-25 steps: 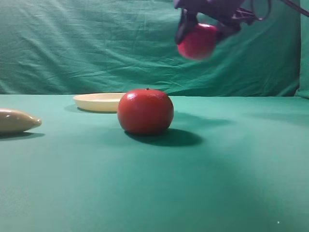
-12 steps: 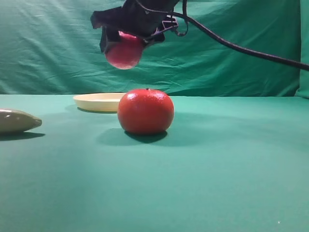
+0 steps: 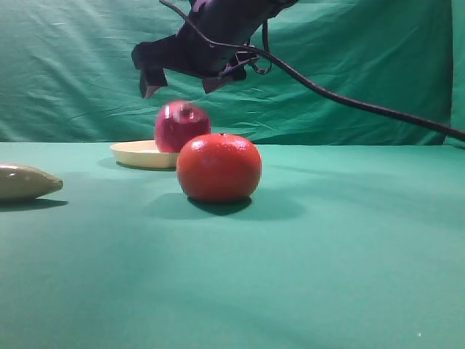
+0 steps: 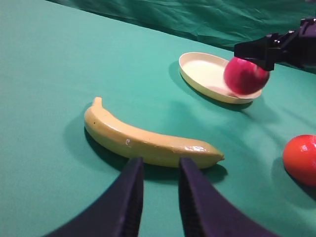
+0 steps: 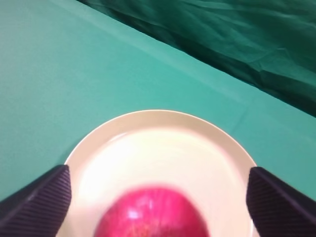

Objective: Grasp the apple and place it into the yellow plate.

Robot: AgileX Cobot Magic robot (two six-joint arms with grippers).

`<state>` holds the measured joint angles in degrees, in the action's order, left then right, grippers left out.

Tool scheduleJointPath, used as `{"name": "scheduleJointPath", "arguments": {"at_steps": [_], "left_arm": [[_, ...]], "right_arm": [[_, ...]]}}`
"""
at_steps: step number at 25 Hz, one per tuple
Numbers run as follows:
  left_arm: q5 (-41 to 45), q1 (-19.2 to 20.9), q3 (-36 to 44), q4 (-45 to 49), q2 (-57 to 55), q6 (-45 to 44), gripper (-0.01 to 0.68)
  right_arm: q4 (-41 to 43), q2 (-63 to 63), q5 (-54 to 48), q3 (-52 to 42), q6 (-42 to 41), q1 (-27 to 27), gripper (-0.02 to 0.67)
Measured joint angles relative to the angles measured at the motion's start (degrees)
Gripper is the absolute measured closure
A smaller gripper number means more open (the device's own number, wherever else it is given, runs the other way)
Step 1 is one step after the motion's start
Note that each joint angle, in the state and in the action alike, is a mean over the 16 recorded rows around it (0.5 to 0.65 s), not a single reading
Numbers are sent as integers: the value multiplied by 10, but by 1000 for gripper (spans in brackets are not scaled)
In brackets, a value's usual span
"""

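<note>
Release step: right gripper point(image 3: 182, 81), upper centre, jaws spread and empty; apple point(image 3: 182, 126) blurred below, apparently landing in the yellow plate point(image 3: 138, 153); next, withdraw upward clear.

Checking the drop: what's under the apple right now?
The yellow plate lies below the apple, which shows blurred between the open right claw fingers. Whether it touches the plate can't be seen; the apple covers that spot.
</note>
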<state>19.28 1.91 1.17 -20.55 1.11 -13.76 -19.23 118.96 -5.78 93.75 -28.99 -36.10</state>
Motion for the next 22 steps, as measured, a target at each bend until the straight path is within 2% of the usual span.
{"name": "scheduleJointPath", "arguments": {"at_steps": [6,13,16,22], "left_arm": [[0,0,0,0,0,0,516],[0,0,0,0,0,0,516],[0,0,0,0,0,0,516],[0,0,0,0,0,0,516]], "right_arm": [[8,-99,-133,0,9,27,353],[55,-227,-306,-6,105,58,585],[88,-283,-352,-27,161,66,635],[154,-412,-377,-120,246,72,649]]}}
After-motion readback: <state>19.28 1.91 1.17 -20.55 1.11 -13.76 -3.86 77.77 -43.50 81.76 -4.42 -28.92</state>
